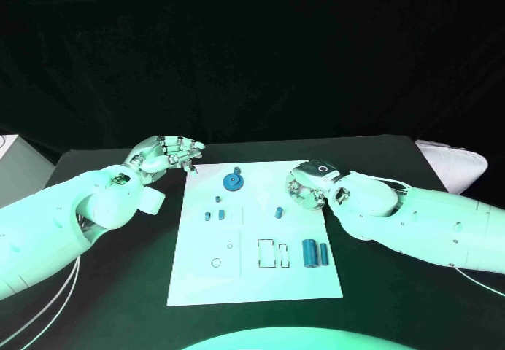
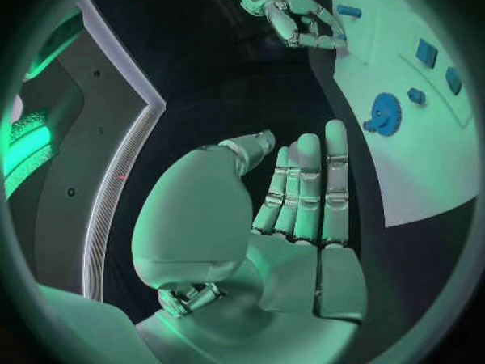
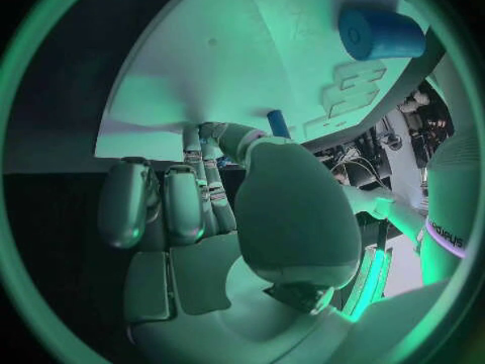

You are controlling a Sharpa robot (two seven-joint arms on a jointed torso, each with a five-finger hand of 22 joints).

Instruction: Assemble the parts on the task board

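Left arm comes in low from the near left. Left hand (image 1: 166,154) sits over the tabletop (image 1: 105,292) just off the far-left corner of the task board (image 1: 252,284). In the head view its fingers look bunched toward the board edge. In the left wrist view the fingers (image 2: 308,190) stand straight and side by side, thumb angled in beside them, nothing in the palm. So: empty and uncurled, not touching the board as far as I can see.

Right arm comes in from the right, forearm lying across the board's right edge. Right hand (image 1: 311,184) is over the board's far-right area, palm down. In the right wrist view the fingers (image 3: 187,202) are curled down and held close together toward the white surface, thumb folded across. A small blue peg (image 3: 277,123) shows just beyond the fingertips. The hand doesn't pinch it, it just stands behind them, but can't tell whether the right hand is gripping something else, so its state is undetermined.

Parts on the board:
- blue gear (image 1: 233,179) near the far edge, between the two hands
- small blue pieces (image 1: 214,215) at left of centre
- a short blue peg (image 1: 279,213) near the right hand, apart from it in the head view
- two blue cylinders (image 1: 314,254) side by side toward the near right
- pale slotted outlines (image 1: 271,252) just left of those cylinders
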